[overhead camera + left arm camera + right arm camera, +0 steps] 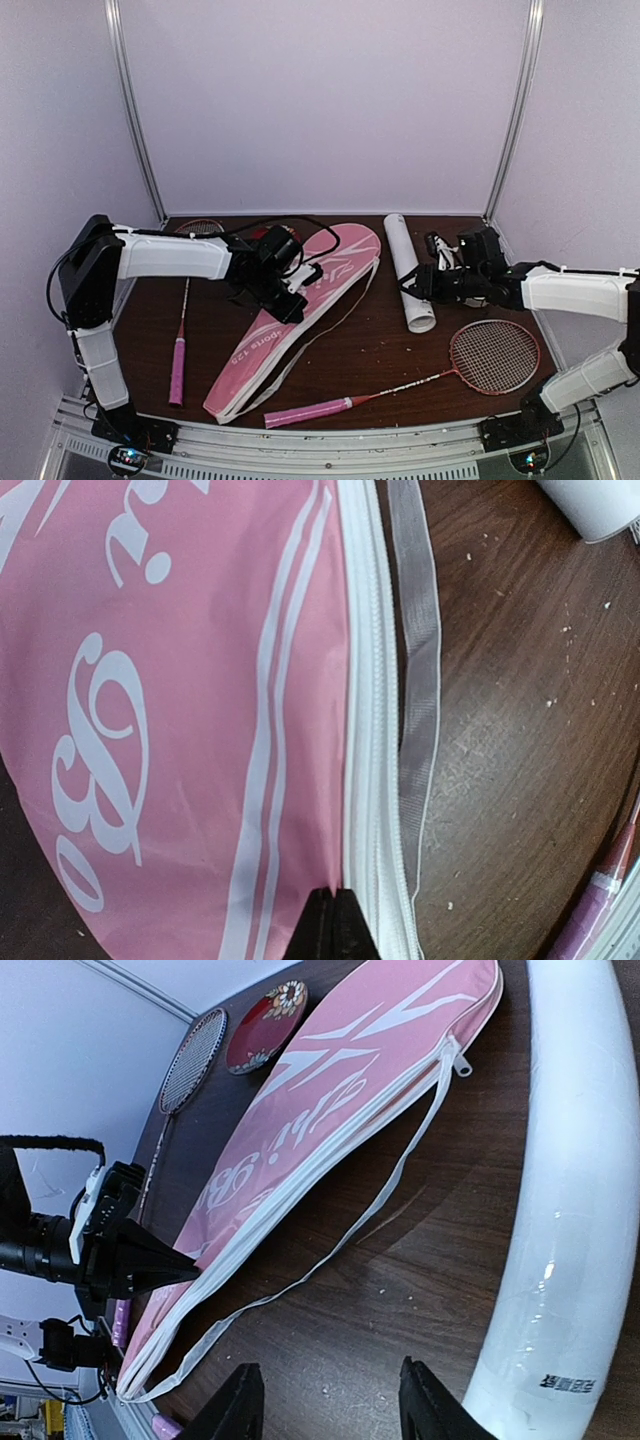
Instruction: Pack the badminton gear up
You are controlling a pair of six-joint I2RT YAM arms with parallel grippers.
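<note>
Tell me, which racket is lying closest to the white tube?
The racket at the front right: its round head lies near the end of the tube. The other racket lies far left, past the pink bag.

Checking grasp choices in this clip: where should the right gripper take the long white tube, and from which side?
Probably across its middle, from above. The white tube lies flat on the table, its length running front to back, so open jaws can straddle its round sides. The right gripper is open beside it.
</note>
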